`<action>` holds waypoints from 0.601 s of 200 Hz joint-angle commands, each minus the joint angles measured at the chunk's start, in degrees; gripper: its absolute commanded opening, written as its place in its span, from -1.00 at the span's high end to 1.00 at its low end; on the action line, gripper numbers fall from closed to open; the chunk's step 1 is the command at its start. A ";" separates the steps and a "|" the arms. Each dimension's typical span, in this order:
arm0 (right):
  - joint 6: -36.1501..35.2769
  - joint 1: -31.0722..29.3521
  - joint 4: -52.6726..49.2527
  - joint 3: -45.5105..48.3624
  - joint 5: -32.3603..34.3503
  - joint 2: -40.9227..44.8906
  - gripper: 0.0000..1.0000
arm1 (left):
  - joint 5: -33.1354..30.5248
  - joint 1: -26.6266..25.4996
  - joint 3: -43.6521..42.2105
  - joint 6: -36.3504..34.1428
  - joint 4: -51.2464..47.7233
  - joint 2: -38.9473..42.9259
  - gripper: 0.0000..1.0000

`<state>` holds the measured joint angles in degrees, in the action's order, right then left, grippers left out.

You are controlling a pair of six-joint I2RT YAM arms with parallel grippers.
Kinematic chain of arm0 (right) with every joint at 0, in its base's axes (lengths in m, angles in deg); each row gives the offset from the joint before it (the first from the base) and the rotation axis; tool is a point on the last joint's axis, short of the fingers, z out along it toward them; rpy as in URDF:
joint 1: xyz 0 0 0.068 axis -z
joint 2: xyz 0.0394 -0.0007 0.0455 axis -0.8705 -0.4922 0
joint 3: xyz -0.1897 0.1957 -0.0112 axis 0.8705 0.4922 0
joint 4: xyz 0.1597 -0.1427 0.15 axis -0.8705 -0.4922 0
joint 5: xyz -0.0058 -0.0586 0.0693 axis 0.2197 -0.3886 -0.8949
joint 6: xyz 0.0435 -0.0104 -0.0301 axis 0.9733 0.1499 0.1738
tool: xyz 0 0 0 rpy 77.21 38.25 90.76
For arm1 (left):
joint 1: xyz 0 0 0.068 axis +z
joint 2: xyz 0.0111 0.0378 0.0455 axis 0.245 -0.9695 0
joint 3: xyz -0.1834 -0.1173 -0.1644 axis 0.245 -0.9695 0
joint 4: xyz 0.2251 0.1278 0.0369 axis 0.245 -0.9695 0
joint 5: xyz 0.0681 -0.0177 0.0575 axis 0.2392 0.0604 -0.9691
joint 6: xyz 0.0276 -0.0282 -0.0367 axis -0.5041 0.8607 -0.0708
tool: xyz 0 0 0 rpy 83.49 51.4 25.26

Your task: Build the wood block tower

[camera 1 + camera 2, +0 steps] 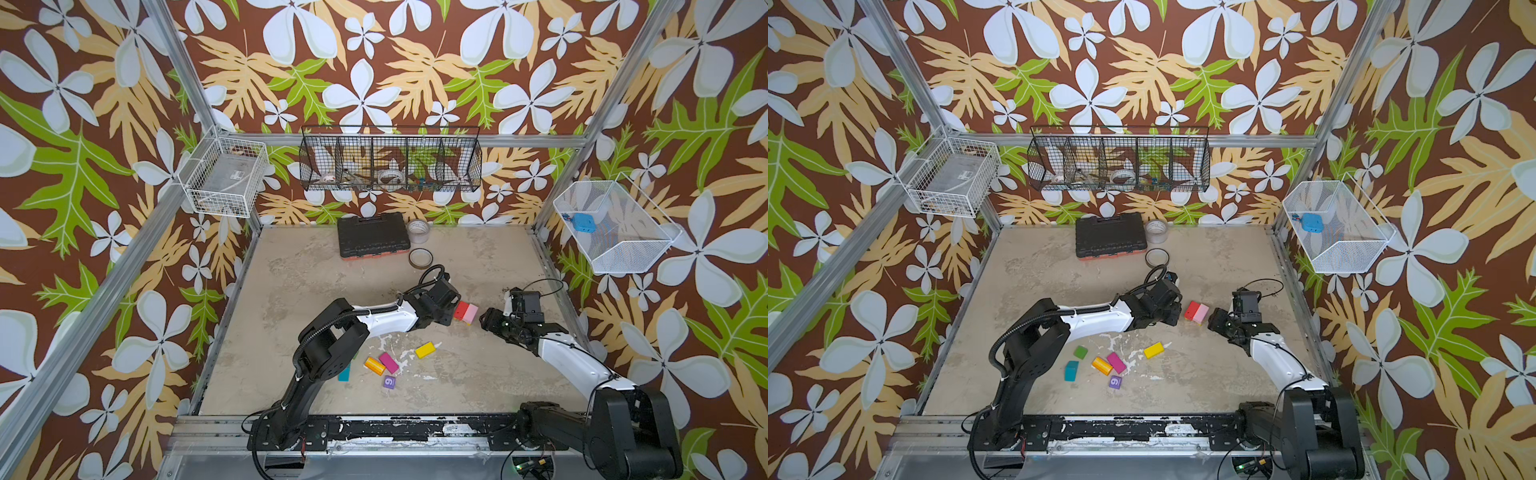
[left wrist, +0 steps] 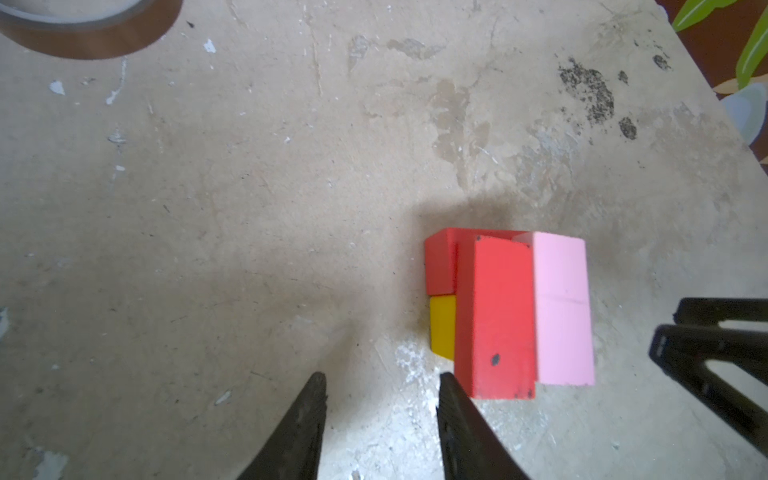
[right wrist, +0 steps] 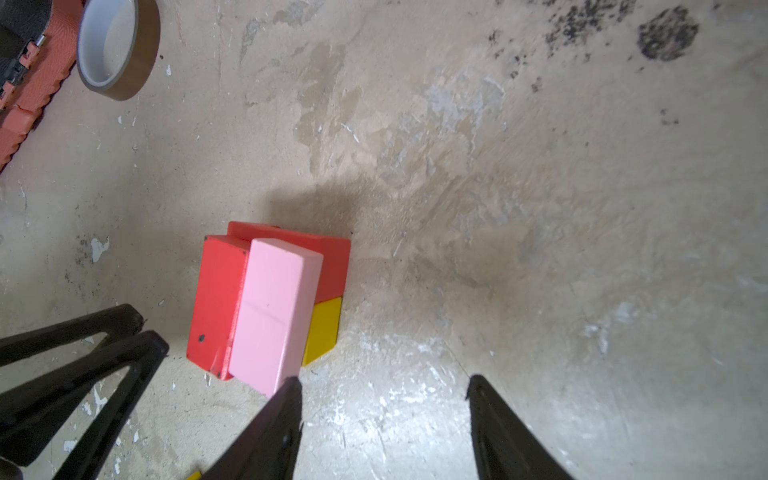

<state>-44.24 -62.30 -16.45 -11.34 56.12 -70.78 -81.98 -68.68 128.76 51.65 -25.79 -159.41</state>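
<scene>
While both arms reach toward the middle of the desk [image 1: 478, 374], the tower [image 1: 465, 312] stands just right of centre in both top views, between the left jaws and the right jaws. From the left wrist camera it shows a red block [image 2: 494, 320] and a pink block [image 2: 561, 307] lying side by side, touching, on top of a lower red block [image 2: 438, 262] and a yellow block [image 2: 442, 326]. The left jaws stand partly open with nothing between them, their tips just beside the tower's red side. The right jaws gape wider, also empty. One tip lies at the pink block's near corner in the right wrist view, and whether it touches cannot be told. Toward the lower centre of a top view, well apart from the tower, lie a loose yellow block [image 1: 1153, 350], a magenta block [image 1: 1116, 362], an orange block [image 1: 1102, 365], a purple cube [image 1: 1115, 382] with a white digit, a teal block [image 1: 1071, 370] and a green block [image 1: 1080, 352]. A black tool case [image 1: 371, 235] sits at the desk's upper edge.
</scene>
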 commanded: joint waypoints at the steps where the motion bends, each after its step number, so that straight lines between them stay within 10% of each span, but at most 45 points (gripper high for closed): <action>1: -0.20 0.01 0.15 -0.35 -0.19 0.20 -0.28 | 0.25 -0.31 0.19 0.31 1.34 -0.30 0.08; 120: -0.26 0.00 -0.07 -0.44 -0.38 0.27 -0.28 | 0.61 -1.03 2.51 0.22 0.13 -3.19 0.08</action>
<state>-44.24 -62.30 -16.45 -11.42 56.10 -70.67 -81.85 -69.42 130.18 51.87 -25.81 -161.81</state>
